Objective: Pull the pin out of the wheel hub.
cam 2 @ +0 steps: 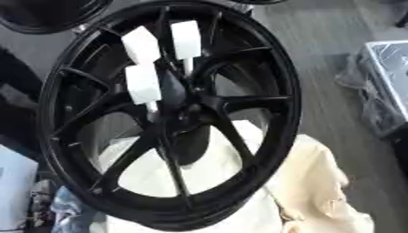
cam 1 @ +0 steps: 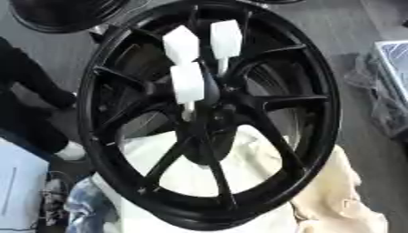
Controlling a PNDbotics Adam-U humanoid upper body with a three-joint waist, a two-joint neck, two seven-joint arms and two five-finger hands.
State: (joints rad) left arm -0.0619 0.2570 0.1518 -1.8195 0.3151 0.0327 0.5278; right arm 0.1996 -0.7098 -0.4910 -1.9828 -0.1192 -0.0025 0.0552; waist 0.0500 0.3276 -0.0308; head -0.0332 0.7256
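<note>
I see three white block-headed pins [cam 1: 189, 84] standing in the centre of the black wheel hub [cam 1: 209, 113], their thin stems seated near the middle where the spokes meet. Neither of my hands shows in either view, so I cannot place the pins against them or tell how open they are. The wheel rests on a cream cloth [cam 1: 339, 191] over a grey floor [cam 1: 339, 27].
</note>
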